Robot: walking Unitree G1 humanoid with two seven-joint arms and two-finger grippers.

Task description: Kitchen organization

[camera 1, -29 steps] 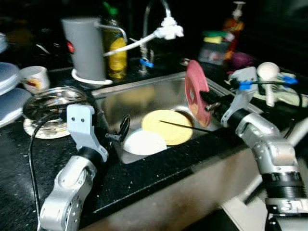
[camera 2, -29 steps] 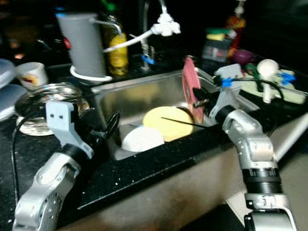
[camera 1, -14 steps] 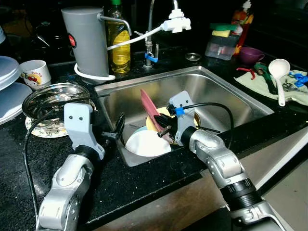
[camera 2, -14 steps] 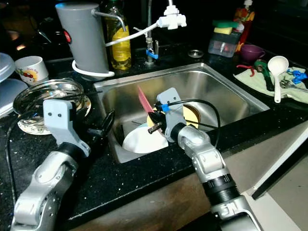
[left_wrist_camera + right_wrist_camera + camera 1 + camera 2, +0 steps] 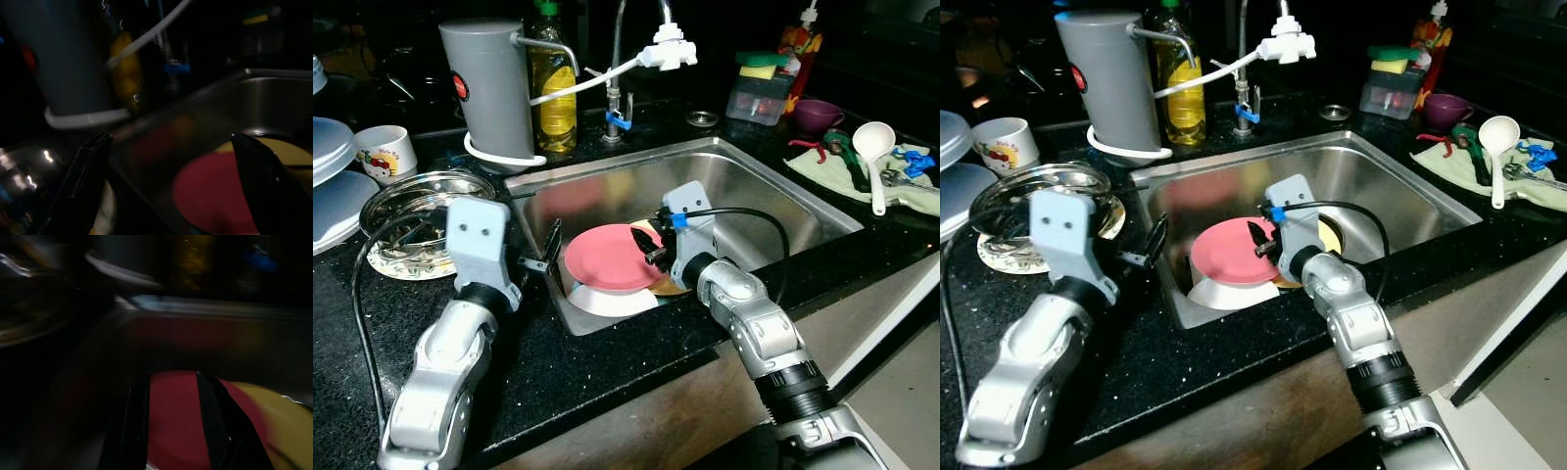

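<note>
In the sink [image 5: 773,191], the pink plate [image 5: 607,257] lies on a white plate [image 5: 607,299], a yellow plate [image 5: 1330,235] just behind it. The right gripper [image 5: 649,257] has its fingers open at the pink plate's rim (right wrist view blurred). The left gripper [image 5: 551,250] hovers at the sink's left edge over the worktop [image 5: 607,362], fingers apart.
</note>
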